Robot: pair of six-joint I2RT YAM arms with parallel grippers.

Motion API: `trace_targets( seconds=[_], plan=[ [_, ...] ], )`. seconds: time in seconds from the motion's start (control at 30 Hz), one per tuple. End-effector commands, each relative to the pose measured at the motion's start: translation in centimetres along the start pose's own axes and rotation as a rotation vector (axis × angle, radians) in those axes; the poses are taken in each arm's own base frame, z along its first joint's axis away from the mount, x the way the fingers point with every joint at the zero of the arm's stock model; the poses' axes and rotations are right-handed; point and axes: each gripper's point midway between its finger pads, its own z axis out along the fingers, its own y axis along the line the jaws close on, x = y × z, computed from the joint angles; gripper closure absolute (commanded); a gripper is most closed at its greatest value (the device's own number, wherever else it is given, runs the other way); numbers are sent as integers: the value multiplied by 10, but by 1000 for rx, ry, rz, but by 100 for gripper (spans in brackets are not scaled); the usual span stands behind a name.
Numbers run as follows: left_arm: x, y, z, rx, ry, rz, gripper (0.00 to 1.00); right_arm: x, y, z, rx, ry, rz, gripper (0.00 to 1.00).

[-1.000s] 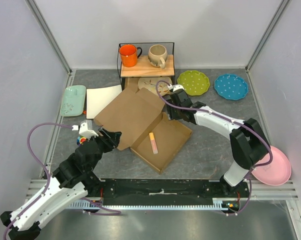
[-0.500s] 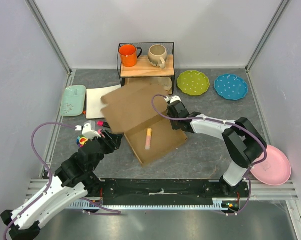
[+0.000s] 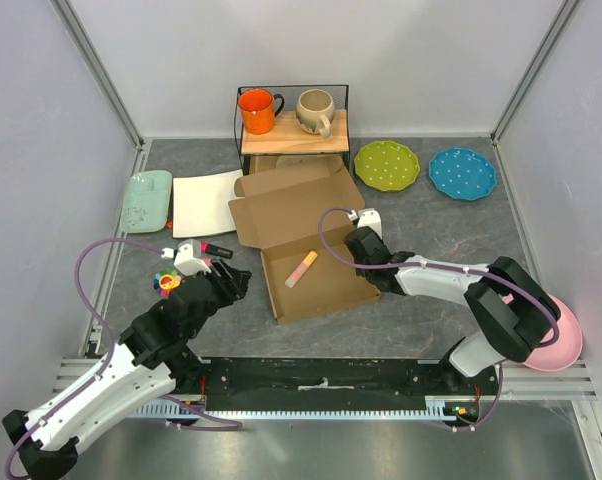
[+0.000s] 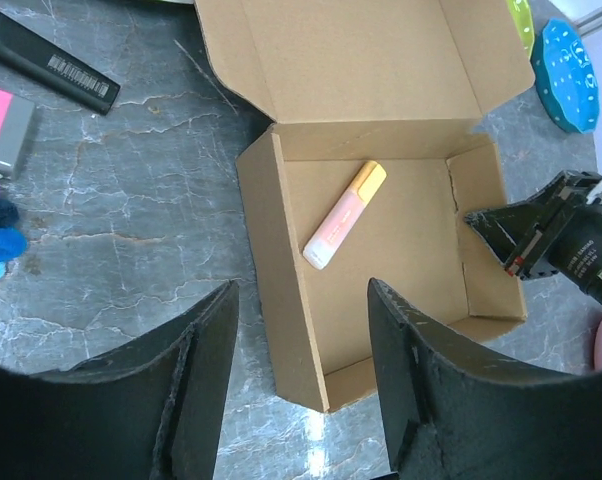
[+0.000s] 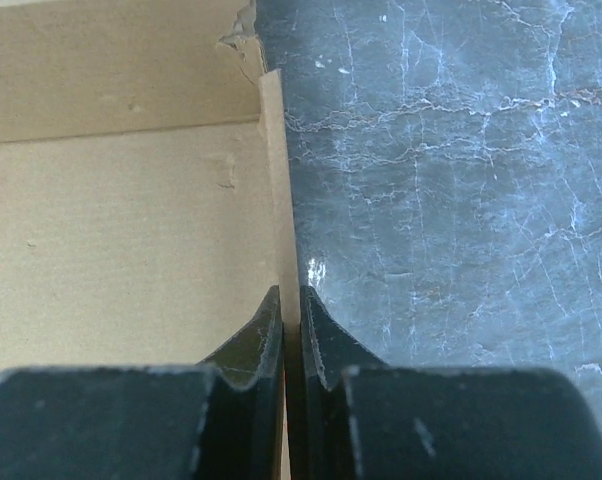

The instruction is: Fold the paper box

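Right claw (image 5: 291, 302) is pinching the open box's (image 3: 331, 288) three-o'clock wall, apparently steadying it, while the spread left claw (image 3: 233, 281) is hovering at nine o'clock, probably needing the twelve-o'clock lid (image 3: 286, 205) next.

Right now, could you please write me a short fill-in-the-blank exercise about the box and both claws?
1. The right claw is shut on a side wall of the ____.
2. The left claw hangs ____, holding nothing.
3. Inside the box's tray lies a single pastel ____.
4. At the back, the mug left of the beige mug is coloured ____.
Missing words: paper box; open; highlighter; orange.
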Motion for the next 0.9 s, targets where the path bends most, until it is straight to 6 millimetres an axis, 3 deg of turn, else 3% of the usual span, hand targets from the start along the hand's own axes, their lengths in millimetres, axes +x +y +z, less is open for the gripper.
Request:
trace_targets(
  seconds=[0.0,0.23,0.47,0.67,0.73,0.8,0.87],
  plan=[
    [-8,-15,6,33,-20,-4,37,13,-20,-14,114,26,34,91],
    [-13,-13,14,-9,-47,26,32,46,-5,-40,89,110,37,89],
    [-46,-17,13,-65,-145,92,30,72,4,-54,35,156,116,87],
    [-67,-27,17,-53,-180,143,28,79,3,-74,-21,147,148,86],
    [-71,-33,23,-35,-180,176,25,80,0,-78,-25,149,149,74],
    [-67,-30,35,-33,-132,208,21,73,-3,-85,-37,126,151,52],
    [-70,-34,45,13,-73,201,19,57,-4,-93,-51,80,176,41]
  ],
)
